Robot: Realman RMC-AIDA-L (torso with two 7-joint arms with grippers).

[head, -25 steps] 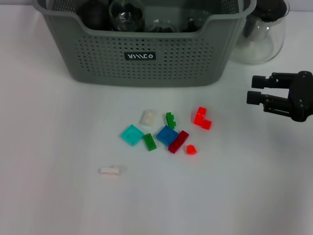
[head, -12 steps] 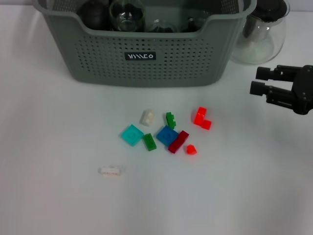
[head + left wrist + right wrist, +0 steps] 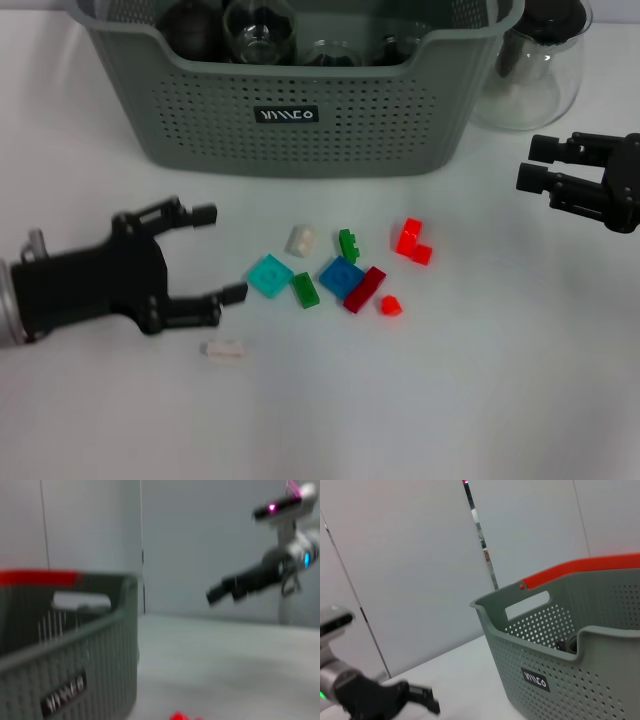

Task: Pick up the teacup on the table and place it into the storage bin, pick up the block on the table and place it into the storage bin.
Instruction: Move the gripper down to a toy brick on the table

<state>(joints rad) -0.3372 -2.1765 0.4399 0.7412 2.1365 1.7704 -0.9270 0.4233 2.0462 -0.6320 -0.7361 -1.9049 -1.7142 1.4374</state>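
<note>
Left gripper [image 3: 203,253] is wide open, low over the worktop [image 3: 480,400], fingers aimed at the scattered blocks [image 3: 340,275], with the white block [image 3: 225,348] lying crosswise just below it. Right gripper [image 3: 533,165] hangs open off to the right, beside the glass pitcher [image 3: 535,70]. Storage bin [image 3: 300,100] sits at the back, label clearly visible. Plenty of bare worktop up front.

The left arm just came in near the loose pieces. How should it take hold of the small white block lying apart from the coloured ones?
Come straight down from above: the small white block lies flat and alone on the table. Pinch across its narrow width at the middle, since it is elongated. The open left gripper probably needs turning first.
</note>
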